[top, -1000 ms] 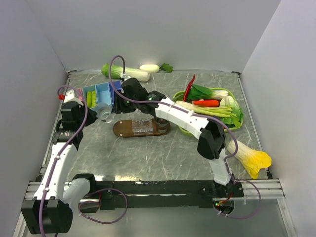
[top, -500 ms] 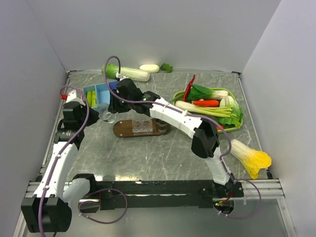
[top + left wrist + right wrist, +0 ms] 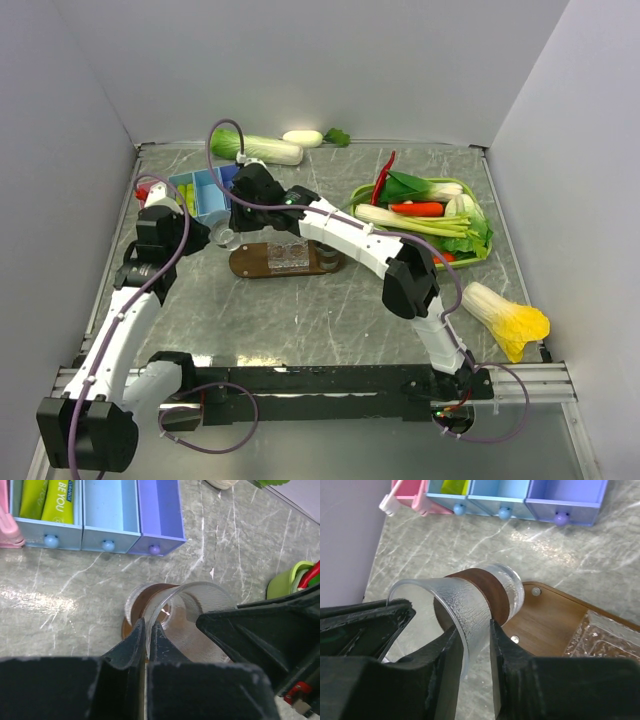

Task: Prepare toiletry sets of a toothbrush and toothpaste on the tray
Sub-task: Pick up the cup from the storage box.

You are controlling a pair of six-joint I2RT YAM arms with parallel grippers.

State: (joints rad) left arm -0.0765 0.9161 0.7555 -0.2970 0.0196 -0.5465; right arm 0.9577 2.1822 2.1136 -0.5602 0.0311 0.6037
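On the bench (image 3: 330, 310), the dark wooden tray (image 3: 250, 263) lay across the middle, a little to the left. No toothbrush and no toothpaste could be seen on it. It carried only a clear ribbed piece (image 3: 290, 252) in its middle and a dark tumbler (image 3: 328, 257) at its right end. So I judge that no set was finished at this moment.

Just at the left end of the tray, both arms met on one see-through tumbler with a brown band (image 3: 470, 600). It was roughly upright, with its open mouth facing up. The left jaws were together on the thin rim of this tumbler and pinched it. The right jaws stood on both sides of the wall at the opposite part of the rim, very near to it. I cannot tell if they pressed on it. Whether the tumbler touched the tray, I cannot tell either.

Farther, near the far left corner, stood the blue compartment box (image 3: 95, 539). The toothpaste (image 3: 59, 502) tubes lay in its left blue compartment. A white tip (image 3: 386, 503) beside the pink compartment (image 3: 410, 490) may be a toothbrush, but too little of it showed.

In my judgement nearly all the work was left: setting this tumbler on the tray, then bringing a brush and a tube for each set.
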